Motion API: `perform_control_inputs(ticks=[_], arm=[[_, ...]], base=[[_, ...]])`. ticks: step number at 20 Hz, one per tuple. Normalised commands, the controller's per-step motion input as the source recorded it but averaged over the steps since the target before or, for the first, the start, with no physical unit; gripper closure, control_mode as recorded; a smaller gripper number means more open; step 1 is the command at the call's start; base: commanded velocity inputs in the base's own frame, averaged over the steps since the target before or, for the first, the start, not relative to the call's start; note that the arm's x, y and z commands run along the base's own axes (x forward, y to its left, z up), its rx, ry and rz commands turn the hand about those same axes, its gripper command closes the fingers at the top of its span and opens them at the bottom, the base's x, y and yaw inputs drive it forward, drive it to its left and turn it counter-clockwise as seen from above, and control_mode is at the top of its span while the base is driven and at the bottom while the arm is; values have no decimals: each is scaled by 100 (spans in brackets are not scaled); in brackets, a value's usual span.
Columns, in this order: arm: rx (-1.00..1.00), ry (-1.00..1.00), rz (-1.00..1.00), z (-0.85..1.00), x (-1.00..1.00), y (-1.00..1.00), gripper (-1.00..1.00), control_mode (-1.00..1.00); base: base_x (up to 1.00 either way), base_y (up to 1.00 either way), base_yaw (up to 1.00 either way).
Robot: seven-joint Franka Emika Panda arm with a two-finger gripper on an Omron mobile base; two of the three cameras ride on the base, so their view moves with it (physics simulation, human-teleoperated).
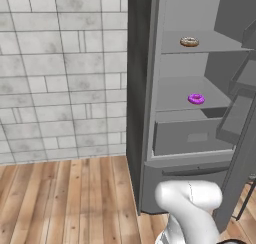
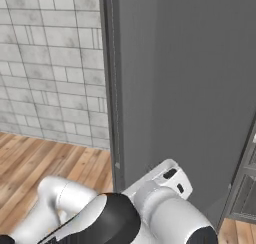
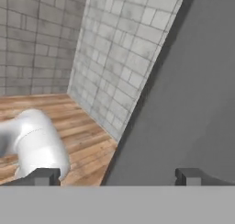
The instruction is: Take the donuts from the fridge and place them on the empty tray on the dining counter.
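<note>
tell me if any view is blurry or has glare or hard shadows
Left base view: flat, even light, no glare; soft shading under the fridge shelves; the purple donut and brown donut read clearly though small. Right base view: plain grey fridge side, no highlights. Hand view: slightly soft and tilted, the wall leaning; the jaws of the gripper stand wide apart.

fridge (image 1: 142,88): dark grey outside, plain lighter grey shelves
upper donut (image 1: 189,42): brown with pale whitish topping
lower donut (image 1: 196,99): bright purple icing
wall (image 1: 60,73): light grey tiles, mottled
floor (image 1: 65,203): warm brown wooden planks
</note>
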Motion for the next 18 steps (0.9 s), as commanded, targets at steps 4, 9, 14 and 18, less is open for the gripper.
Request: perform_control_inputs(ticks=[4,9,14,18], arm=[[-25,-3,-32,40,0,100,-100,-100],[-15,-13,-49,0,0,100,-100,-100],[-13,-8,-46,0,15,100,-100,-100],[-9,0,-34,0,41,100,-100,-100]], base=[[0,0,0],[0,0,0],[0,0,0],[0,0,0]])
